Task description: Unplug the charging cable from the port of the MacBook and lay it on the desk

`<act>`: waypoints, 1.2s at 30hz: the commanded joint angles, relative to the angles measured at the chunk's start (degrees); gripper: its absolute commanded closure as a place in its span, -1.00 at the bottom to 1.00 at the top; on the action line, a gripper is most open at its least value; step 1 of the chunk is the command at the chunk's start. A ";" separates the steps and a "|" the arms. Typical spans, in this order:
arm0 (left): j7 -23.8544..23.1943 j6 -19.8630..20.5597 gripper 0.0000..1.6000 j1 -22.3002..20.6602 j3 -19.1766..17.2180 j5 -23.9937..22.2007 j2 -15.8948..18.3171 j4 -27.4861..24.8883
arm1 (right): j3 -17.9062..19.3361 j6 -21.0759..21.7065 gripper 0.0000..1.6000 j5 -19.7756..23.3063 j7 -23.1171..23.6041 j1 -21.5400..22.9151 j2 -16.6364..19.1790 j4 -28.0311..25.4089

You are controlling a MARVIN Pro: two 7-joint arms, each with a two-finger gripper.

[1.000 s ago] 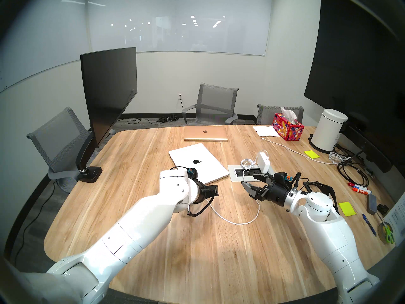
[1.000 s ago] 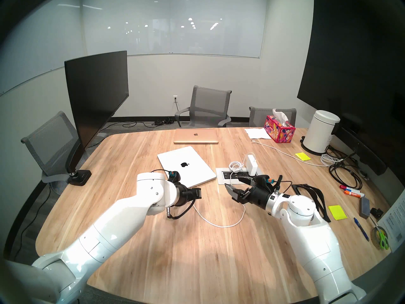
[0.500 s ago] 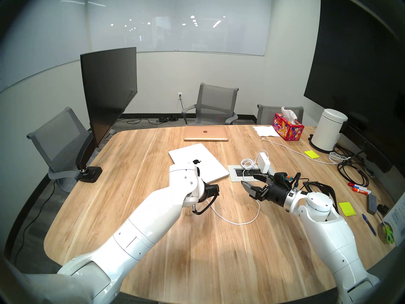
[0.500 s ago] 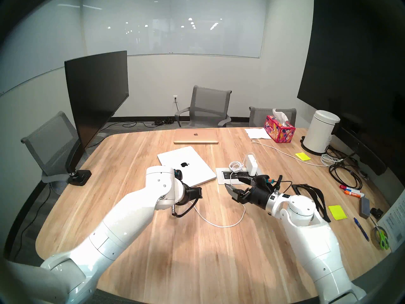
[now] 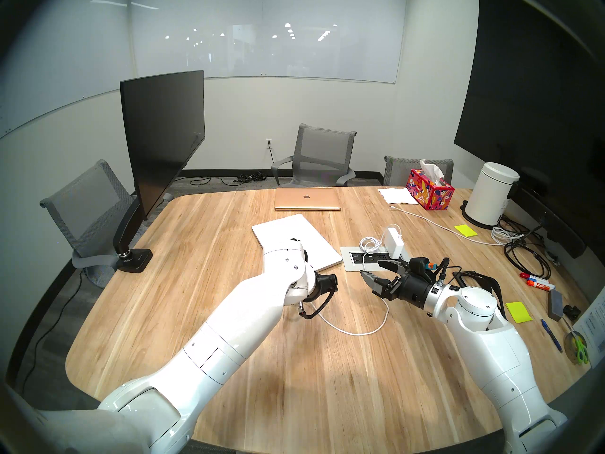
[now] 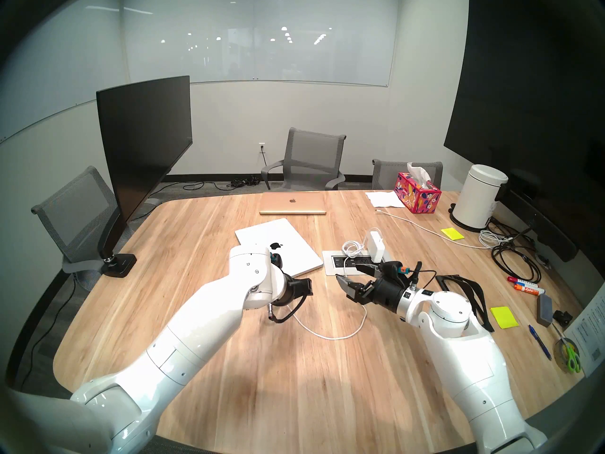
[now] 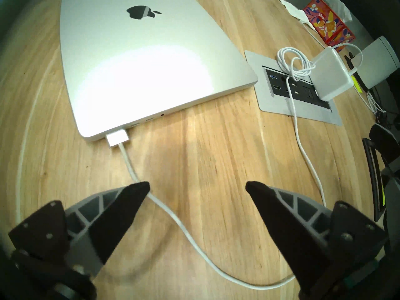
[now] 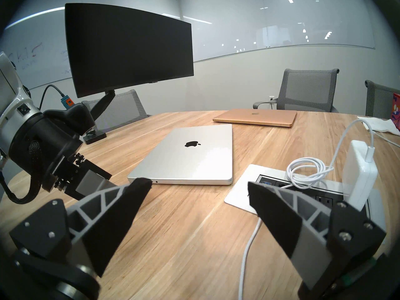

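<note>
While plug (image 7: 118, 137) sits in MacBook (image 7: 138, 61) port, left claw (image 7: 197, 187) spread, hovering nr charging cable (image 7: 184, 230), not touching.

the left arm (image 5: 229, 325) reaches in from the lower left, forearm slanting up toward the middle, its wrist bent so the left hand (image 7: 197, 184) points steeply downward and a little to the right. in the left wrist view its two dark fingers (image 7: 129, 197) stand wide apart with nothing between them. a black cable loop hangs under that wrist. the right arm (image 5: 491, 345) comes in from the lower right, elbow raised, forearm turned toward the middle. the right hand (image 5: 371, 269) points nearly level toward the left one, fingers (image 8: 121, 206) spread wide and empty. the two hands are near each other but apart.
</note>
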 commanded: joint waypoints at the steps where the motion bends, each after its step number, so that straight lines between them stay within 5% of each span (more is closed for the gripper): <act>1: 5.79 -0.28 -1.00 -0.94 -0.28 1.81 -1.86 -0.02 | 0.31 0.09 -1.00 0.10 -0.09 0.48 0.12 -0.83; 36: 3.36 4.84 -1.00 4.50 -7.24 11.28 -4.08 -4.14 | 0.32 0.07 -1.00 0.08 -0.06 0.49 0.11 -0.81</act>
